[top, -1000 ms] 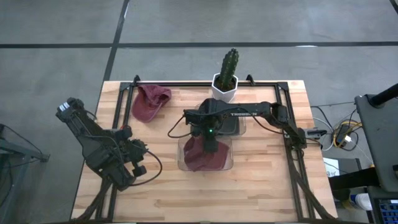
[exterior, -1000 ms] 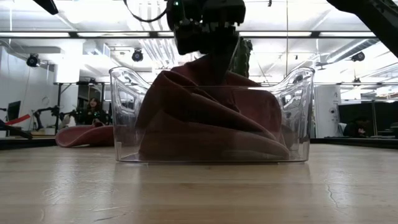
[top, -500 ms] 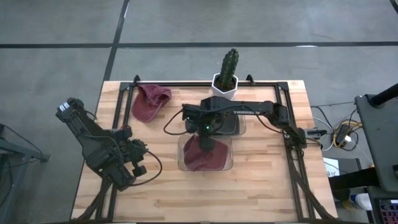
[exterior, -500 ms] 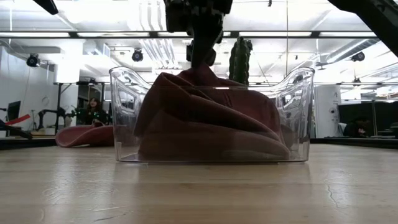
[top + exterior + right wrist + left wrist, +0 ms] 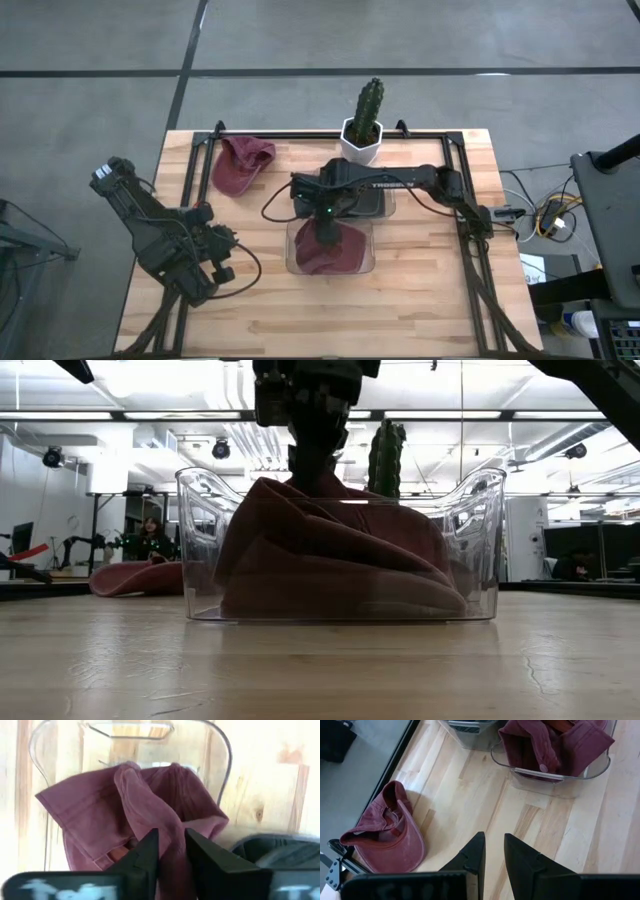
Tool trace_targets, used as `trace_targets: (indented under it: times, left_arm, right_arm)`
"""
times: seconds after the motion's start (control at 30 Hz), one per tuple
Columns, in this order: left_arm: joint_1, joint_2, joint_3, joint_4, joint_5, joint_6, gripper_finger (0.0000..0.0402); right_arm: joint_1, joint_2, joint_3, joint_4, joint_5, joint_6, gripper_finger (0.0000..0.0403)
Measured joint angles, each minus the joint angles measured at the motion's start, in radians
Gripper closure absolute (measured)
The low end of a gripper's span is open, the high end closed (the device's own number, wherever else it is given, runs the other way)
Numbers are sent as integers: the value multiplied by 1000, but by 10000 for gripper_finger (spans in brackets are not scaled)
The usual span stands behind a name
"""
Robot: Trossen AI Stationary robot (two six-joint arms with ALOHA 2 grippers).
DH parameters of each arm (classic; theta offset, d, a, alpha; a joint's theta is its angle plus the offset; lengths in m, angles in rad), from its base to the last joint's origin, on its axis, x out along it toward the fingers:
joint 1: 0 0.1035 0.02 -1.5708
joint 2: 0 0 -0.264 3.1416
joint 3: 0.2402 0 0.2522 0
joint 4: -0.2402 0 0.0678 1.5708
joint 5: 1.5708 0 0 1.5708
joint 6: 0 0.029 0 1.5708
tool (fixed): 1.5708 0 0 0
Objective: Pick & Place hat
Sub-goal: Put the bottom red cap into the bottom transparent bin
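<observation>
A maroon hat [image 5: 335, 255] lies crumpled in a clear plastic bin [image 5: 480, 540], resting on the bin's floor with its top fold rising above the rim. My right gripper [image 5: 171, 832] stands over the bin's far half, pointing steeply down, closing on that fold. A second maroon hat [image 5: 240, 165] lies flat on the table at the far left, with nothing touching it. My left gripper [image 5: 492, 836] waits at the table's near left, partly open and with nothing between its fingers. My right gripper has a raised fold of the hat's cloth [image 5: 170, 820] between its two fingers, near the top of the crumpled heap. The fingers come from above, slanting down. The hat's lower part [image 5: 340, 595] stays on the bin's floor, and the cloth is slack.
A cactus in a white pot [image 5: 362, 125] stands at the table's far edge. A dark tray [image 5: 380, 203] sits just behind the bin. A black frame [image 5: 300, 135] runs along the table's edges. Bare wood lies near and to the right.
My right gripper has shifted a little toward the table's left edge over the bin, tipped more steeply downward, and partly closed on the hat's top fold. The hat has stayed in the bin, with only its top fold pulled slightly.
</observation>
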Motion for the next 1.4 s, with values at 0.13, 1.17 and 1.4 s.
trace_targets:
  times: [0.13, 1.17, 1.4]
  left_arm:
    - [0, 0, 0, 0, 0, 9, 338]
    - [0, 0, 0, 0, -1, 38, 338]
    - [0, 0, 0, 0, -1, 38, 338]
  right_arm:
    - [5, 0, -6, 11, 0, -8, 350]
    - [24, 2, -46, 95, -11, -28, 308]
    - [24, 2, 22, 94, -11, -27, 267]
